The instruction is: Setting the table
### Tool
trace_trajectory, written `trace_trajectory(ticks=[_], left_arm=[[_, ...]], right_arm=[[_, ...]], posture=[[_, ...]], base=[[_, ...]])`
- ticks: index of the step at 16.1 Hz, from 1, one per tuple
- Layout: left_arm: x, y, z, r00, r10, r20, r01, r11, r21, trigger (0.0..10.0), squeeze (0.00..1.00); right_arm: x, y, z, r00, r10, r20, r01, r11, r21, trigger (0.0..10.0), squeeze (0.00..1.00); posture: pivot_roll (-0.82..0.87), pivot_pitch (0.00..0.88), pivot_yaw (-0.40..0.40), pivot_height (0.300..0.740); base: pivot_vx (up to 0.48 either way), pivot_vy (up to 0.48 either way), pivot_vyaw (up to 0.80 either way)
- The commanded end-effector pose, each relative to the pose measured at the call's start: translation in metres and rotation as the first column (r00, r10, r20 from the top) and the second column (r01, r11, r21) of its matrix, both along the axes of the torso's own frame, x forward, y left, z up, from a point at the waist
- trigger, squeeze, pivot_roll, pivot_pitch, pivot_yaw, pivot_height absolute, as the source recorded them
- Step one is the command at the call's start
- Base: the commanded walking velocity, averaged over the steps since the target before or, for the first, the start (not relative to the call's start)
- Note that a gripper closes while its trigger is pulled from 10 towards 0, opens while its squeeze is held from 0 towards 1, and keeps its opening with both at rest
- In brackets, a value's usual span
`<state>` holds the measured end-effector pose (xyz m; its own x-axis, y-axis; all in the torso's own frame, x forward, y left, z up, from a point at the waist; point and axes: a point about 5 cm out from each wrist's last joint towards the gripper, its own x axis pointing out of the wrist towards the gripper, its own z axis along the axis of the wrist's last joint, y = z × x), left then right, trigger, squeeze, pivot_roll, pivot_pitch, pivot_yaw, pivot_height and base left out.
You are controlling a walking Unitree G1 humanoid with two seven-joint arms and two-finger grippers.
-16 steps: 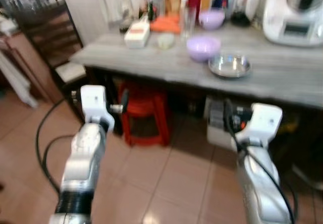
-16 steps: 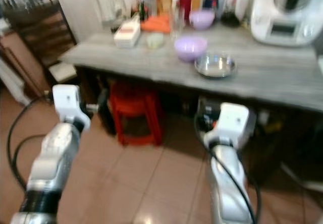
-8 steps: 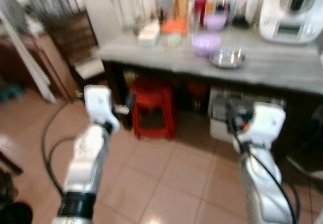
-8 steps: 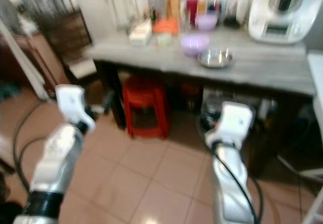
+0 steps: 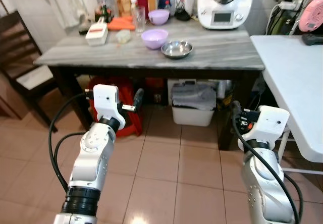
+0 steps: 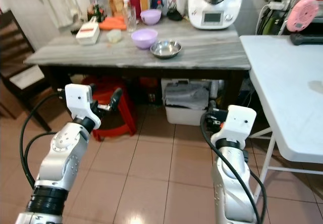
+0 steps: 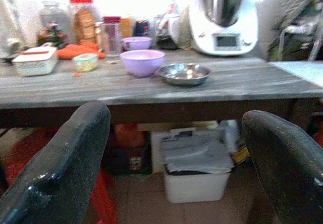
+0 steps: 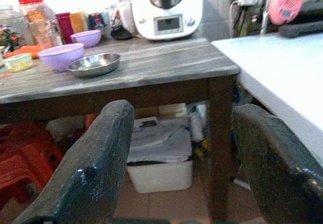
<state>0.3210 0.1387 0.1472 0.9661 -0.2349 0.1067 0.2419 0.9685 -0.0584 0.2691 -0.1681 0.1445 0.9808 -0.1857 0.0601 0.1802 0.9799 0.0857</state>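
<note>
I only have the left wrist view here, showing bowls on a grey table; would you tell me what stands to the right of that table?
Observer: A white table stands right beside it, on the robot's right.
Operator: Thank you. Is anything lying on it?
Observer: At its far end there is a pink round object and a dark object; I cannot tell what they are.
Operator: And where are the claws relative to the steel bowl?
Observer: The steel bowl sits on the grey table next to the purple bowl. The left claw and right claw are both open, higher than the tabletop and short of it.
</note>
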Motion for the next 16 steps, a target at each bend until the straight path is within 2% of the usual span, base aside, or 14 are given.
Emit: trace_trajectory(ticks=[1,7,11,16], left_arm=[[0.0,0.003,0.0,1.0,0.006,0.003,-0.006,1.0,0.014,10.0,0.0],[-0.005,0.005,-0.012,0.999,0.009,-0.034,-0.008,1.0,0.023,10.0,0.0],[-0.007,0.004,-0.015,0.999,0.007,-0.04,-0.006,1.0,0.023,10.0,0.0],[-0.007,0.001,-0.013,0.999,0.001,-0.039,0.0,1.0,0.012,10.0,0.0]], right_arm=[[0.002,0.003,0.004,1.0,0.018,0.02,-0.018,1.0,-0.004,10.0,0.0],[-0.001,0.0,0.004,1.0,0.014,0.013,-0.014,1.0,-0.014,10.0,0.0],[-0.001,-0.003,0.004,1.0,0.009,0.009,-0.008,1.0,-0.016,10.0,0.0],[-0.002,-0.002,0.005,1.0,0.014,0.01,-0.014,1.0,-0.028,10.0,0.0]], posture=[[-0.09,0.0,0.088,0.74],[-0.09,0.0,0.083,0.74],[-0.1,0.0,0.081,0.74],[-0.1,0.0,0.078,0.74]], base=[[0.0,-0.431,0.0],[0.0,-0.443,0.0],[0.0,-0.462,-0.6],[0.0,-0.463,0.0]])
